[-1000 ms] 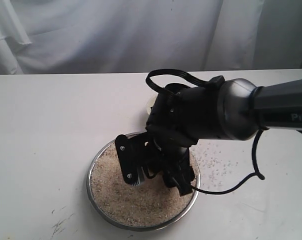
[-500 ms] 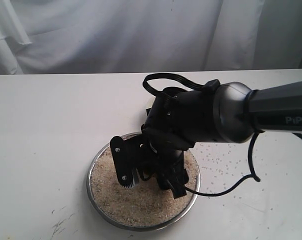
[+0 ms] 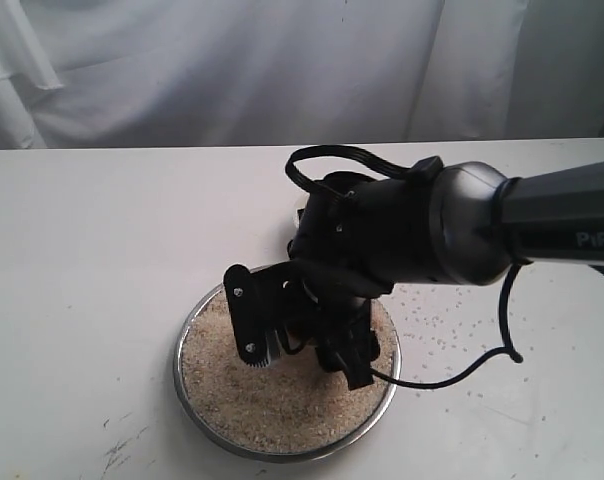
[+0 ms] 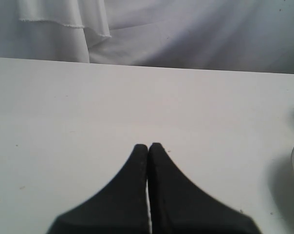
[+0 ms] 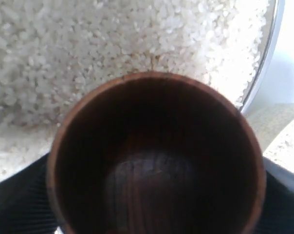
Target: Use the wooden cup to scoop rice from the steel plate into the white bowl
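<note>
The wooden cup (image 5: 156, 156) is held at a tilt in the right gripper (image 3: 304, 362), whose jaws stand wide around its body. Its dark inside shows no grains. Its mouth faces up toward the wrist, with the rim just beside the heap; I cannot tell whether it touches. The rice fills the steel plate (image 3: 182, 350), which sits near the front edge of the surface, with loose grains (image 3: 432, 325) scattered beside it. The arm hides the white bowl. The left gripper (image 4: 148, 146) is closed on nothing, over bare surface well apart from the plate. This looks like the dip before a scoop. Next, the rim should push into the heap, then the cup should turn upright before lifting.
</note>
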`<state>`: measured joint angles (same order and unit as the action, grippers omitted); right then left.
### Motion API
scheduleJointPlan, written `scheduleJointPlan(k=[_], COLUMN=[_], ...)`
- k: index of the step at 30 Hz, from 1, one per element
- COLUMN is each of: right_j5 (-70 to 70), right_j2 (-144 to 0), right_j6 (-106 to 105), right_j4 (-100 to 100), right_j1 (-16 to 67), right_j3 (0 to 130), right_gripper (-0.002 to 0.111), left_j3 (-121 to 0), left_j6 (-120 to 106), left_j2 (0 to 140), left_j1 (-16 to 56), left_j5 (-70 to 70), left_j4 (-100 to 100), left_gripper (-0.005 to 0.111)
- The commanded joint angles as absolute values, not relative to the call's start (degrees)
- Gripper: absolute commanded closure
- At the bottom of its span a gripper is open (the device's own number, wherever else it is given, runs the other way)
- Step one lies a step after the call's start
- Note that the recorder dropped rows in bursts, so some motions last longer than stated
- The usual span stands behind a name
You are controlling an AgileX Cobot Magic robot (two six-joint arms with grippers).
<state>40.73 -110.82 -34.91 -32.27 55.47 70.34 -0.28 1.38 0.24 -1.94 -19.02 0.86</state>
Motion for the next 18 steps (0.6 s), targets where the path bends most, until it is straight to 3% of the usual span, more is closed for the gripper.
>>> scheduleJointPlan(k=[1, 4, 8, 9, 11, 15, 18], right_j5=[37.65, 37.52, 37.11, 36.30, 34.58, 33.93, 33.65], right_j2=[-109.99, -109.99, -109.99, -109.99, -109.99, -109.99, -109.99], right_j6=[-34.05, -34.05, -31.54, -28.81, -21.79, -12.35, -11.68], right_j4=[-28.62, -28.65, -28.43, -28.43, -29.81, -35.43, -35.65], right_j1=[55.92, 55.92, 55.92, 55.92, 55.92, 55.92, 55.92], right_j3=[70.58, 70.58, 70.58, 70.58, 70.58, 70.58, 70.58], right_gripper=[0.106, 0.096, 0.065, 0.051, 0.034, 0.025, 0.025], left_j3=[0.00, 0.00, 0.00, 0.00, 0.00, 0.00, 0.00], left_j6=[1.35, 1.35, 1.35, 1.35, 1.35, 1.35, 1.35], left_j2=[0.00, 0.00, 0.00, 0.00, 0.00, 0.00, 0.00], left_j1=[-1.79, -1.79, -1.79, -1.79, -1.79, -1.79, -1.79], left_j5=[-18.27, -18.27, -18.27, -18.27, -18.27, -18.27, -18.27], left_j4=[0.79, 0.79, 0.79, 0.79, 0.79, 0.79, 0.79], left_gripper=[0.107, 0.107, 0.107, 0.107, 0.107, 0.107, 0.107])
